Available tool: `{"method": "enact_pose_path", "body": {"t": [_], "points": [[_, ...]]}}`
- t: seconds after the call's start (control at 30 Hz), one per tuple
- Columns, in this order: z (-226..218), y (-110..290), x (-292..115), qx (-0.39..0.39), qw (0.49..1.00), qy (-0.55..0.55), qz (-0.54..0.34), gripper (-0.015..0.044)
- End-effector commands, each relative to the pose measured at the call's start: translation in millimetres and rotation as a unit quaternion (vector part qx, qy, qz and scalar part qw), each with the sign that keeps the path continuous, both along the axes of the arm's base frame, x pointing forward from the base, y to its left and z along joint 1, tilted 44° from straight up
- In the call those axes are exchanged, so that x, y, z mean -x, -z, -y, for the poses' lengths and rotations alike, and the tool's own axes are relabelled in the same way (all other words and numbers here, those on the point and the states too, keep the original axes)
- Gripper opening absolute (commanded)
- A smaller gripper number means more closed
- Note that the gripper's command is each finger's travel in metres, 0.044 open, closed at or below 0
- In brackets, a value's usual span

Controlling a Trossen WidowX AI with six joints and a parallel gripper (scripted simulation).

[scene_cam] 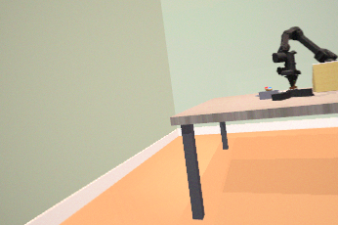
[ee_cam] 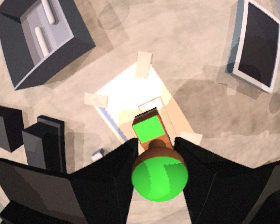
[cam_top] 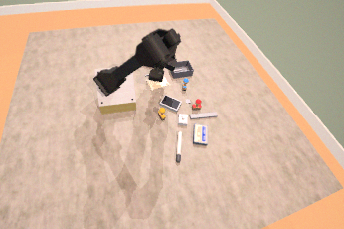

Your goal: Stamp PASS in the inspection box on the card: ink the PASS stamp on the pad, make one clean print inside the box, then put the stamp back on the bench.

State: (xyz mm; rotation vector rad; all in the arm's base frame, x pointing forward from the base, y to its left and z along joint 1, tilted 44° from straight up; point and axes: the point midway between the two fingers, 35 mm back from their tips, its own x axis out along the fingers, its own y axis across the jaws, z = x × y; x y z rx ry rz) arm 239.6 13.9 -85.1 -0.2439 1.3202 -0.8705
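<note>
My gripper [ee_cam: 156, 143] [cam_top: 157, 74] [scene_cam: 293, 81] is shut on the PASS stamp [ee_cam: 160, 177], which has a round green knob, a brown wooden body and a green label. The stamp points straight down over the cream card [ee_cam: 123, 91] [cam_top: 162, 85], whose corners are taped to the table. Its foot covers the middle of the card, so the inspection box is mostly hidden. I cannot tell whether the foot touches the card. The dark ink pad [ee_cam: 261, 47] [cam_top: 170, 102] in a grey frame lies to the right of the card.
A dark open tray [ee_cam: 44, 28] [cam_top: 181, 70] lies beside the card. A blue stamp [cam_top: 185, 84], a red stamp [cam_top: 198, 103], a yellow stamp [cam_top: 162, 113], a grey bar [cam_top: 204, 114], a blue-and-white box [cam_top: 200, 133] and a marker [cam_top: 178, 146] lie nearby. The arm's cream pedestal [cam_top: 116, 99] stands to the left.
</note>
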Motion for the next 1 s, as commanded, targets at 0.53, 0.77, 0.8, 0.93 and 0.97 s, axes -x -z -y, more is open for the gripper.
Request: {"method": "enact_pose_path", "body": {"t": [0.53, 0.77, 0.8, 0.93, 0.97], "points": [[12, 10, 3, 0.005, 1.0, -0.003, -0.004, 0.0], [16, 13, 4, 0.005, 1.0, -0.003, -0.004, 0.0], [16, 13, 4, 0.005, 1.0, -0.003, -0.004, 0.0], [18, 15, 4, 0.005, 1.0, -0.004, -0.004, 0.0], [19, 15, 4, 0.006, 1.0, -0.004, -0.004, 0.0]]}}
